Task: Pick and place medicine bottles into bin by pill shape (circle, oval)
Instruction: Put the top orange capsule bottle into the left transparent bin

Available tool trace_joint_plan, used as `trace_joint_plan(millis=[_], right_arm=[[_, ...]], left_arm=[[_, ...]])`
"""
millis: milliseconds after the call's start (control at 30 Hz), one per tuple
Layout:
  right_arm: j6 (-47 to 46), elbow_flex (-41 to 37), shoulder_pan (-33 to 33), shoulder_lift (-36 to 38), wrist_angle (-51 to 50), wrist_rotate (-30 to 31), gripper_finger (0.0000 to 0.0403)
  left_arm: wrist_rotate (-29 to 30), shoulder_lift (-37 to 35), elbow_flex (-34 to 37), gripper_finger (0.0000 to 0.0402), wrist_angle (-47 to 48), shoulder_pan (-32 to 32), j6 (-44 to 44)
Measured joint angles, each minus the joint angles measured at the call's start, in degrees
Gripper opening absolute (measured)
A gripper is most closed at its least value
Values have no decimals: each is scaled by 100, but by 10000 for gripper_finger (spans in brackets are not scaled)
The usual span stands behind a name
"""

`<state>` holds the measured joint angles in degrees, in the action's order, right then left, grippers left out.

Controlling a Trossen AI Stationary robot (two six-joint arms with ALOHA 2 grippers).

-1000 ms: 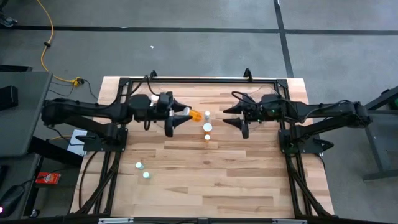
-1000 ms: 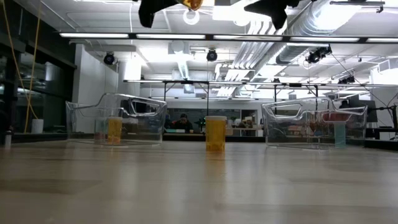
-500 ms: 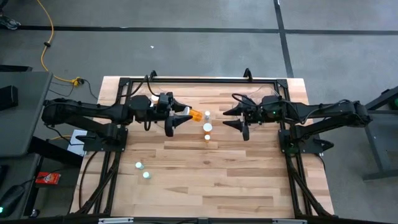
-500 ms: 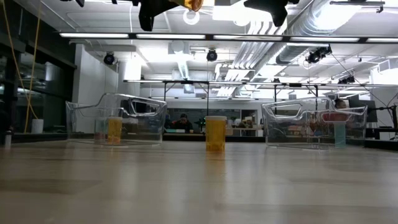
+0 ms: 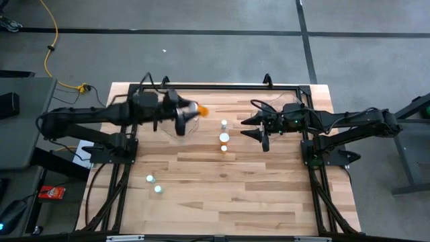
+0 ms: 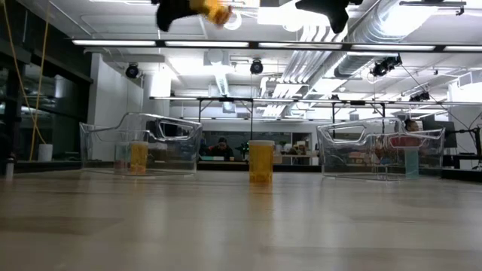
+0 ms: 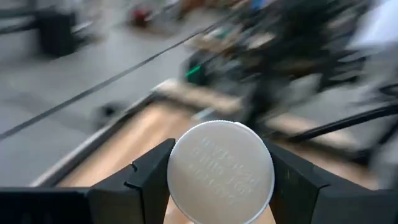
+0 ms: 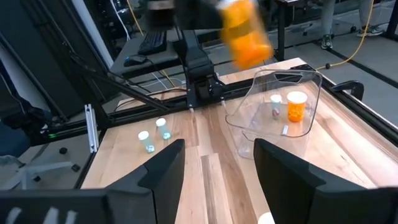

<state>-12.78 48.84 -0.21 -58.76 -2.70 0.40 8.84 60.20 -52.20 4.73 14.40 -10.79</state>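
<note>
Left wrist view fills its lower centre with the white cap of an orange bottle [image 7: 221, 171], pinched between the left gripper [image 5: 186, 119]. High view: it has swung up-left since a second ago, toward the clear left bin [image 8: 273, 109], likely for dropping. Right gripper [image 5: 253, 127] waits spread, centre-right.

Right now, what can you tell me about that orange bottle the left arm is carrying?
The orange bottle is a small translucent cylinder with a round white cap bearing faint raised lettering. The left gripper clamps it between two dark fingers, holding it in the air on its side, above the table. Only those fingers touch it.
</note>
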Motion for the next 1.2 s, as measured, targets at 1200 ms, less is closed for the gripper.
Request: trace_joint_plan(millis=[1200], right_arm=[[-25, 0, -15, -11, -233, 278, 185]], left_arm=[[344, 2713, 1, 202, 3032, 2284, -854]])
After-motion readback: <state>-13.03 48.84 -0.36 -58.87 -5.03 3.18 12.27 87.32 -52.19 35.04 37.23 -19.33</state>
